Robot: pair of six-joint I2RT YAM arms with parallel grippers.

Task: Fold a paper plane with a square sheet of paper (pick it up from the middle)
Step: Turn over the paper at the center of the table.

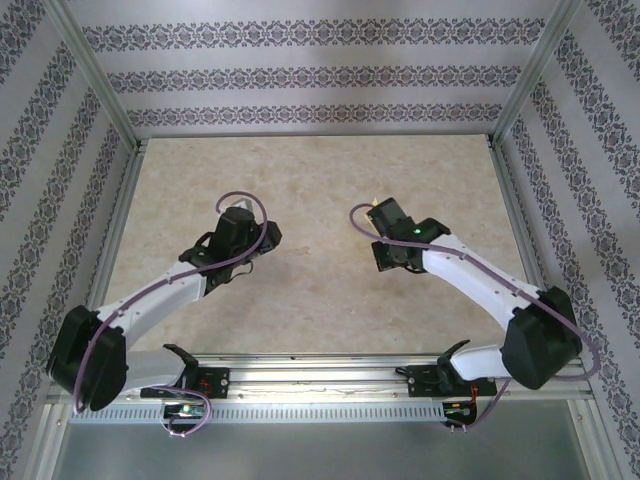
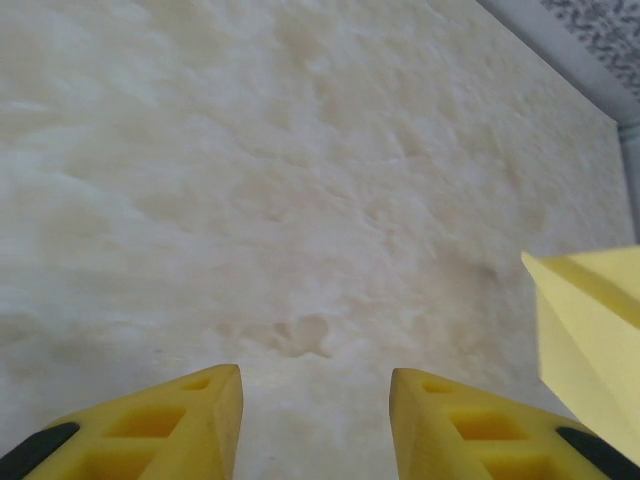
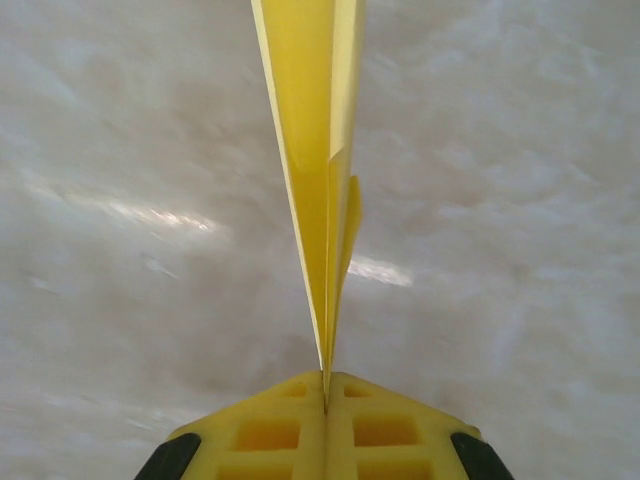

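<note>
Jaws of the right gripper (image 3: 326, 388) are clamped shut on the paper plane (image 3: 312, 140), held over the table (image 2: 250, 200); the left gripper (image 2: 315, 400) is seen half open, empty. Light, flimsy, easily crushed, so it's best pinched along the crease.

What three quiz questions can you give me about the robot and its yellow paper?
1. True or false: the left hand has its fingertips apart with nothing between them.
2. What does the right hand pinch? A) a blue cup B) the paper plane C) nothing
3. Fill in: both hands' fingertips are ___ in colour.
Key: 1 true; 2 B; 3 yellow.
</note>
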